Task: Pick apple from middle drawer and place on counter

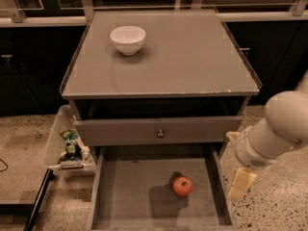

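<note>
Hovering outside the middle drawer [130,196], at three o'clock of the apple [182,186] on its floor, the hand [240,183], grip fully open, should clear the side wall, then descend squarely.
</note>
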Tool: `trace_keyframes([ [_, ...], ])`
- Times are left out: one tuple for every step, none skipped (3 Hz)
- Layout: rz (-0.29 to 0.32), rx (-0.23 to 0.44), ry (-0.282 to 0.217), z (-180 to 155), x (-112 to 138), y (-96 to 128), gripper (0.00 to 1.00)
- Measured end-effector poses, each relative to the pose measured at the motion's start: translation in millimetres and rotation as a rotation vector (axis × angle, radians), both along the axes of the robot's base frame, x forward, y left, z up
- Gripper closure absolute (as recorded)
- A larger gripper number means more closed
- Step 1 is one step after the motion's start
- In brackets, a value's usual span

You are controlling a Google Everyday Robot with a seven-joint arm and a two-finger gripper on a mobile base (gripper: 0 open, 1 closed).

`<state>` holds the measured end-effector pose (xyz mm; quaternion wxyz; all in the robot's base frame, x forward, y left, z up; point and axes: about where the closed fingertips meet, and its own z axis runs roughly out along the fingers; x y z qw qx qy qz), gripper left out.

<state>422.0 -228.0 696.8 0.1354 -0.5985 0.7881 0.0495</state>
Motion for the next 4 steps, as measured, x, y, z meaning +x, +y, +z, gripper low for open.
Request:
trace_keyframes([
  [0.011, 0.024, -0.039, -54.2, 12.3, -0.4, 0.00],
  [0.002, 0.032, -0.079, -57.0, 23.9, 0.8, 0.00],
  [0.002, 0.032, -0.079, -57.0, 23.9, 0.8, 0.00],
  [-0.013, 0.105, -0.040, -84.3, 28.4, 5.7, 0.00],
])
